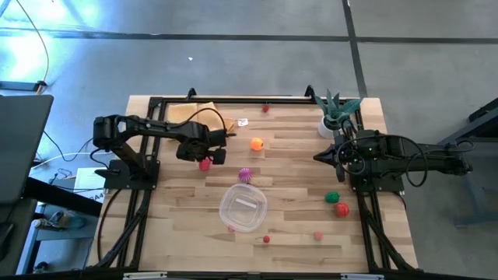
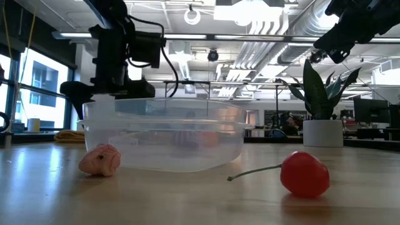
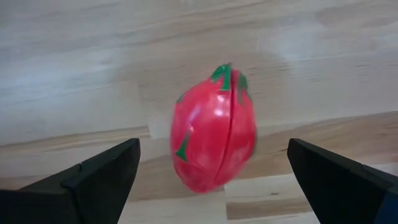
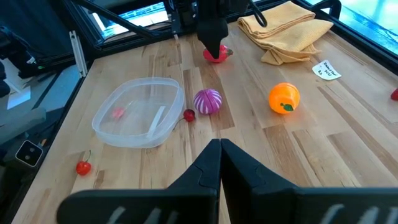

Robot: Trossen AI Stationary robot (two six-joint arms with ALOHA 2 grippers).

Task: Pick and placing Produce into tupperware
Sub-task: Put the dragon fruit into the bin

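wood table [image 1: 296, 233]: left gripper [image 3: 214, 180] jaws spread over half-hidden red fruit [image 3: 214, 146]; right gripper [image 4: 219, 152] jaws pressed together.

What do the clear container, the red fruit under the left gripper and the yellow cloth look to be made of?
Clear shallow container: thin see-through plastic, glossy. Red fruit with green flecks: smooth shiny moulded plastic, seam line down its middle. Folded yellow-tan cloth: soft matte fabric, probably woven, lying in creased folds.

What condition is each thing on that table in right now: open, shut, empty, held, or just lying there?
left gripper: open, jaws either side of the red fruit
red fruit: on the table, not gripped
right gripper: shut, holding nothing
tupperware: lidless, no produce inside
orange fruit: lying loose
yellow cloth: folded
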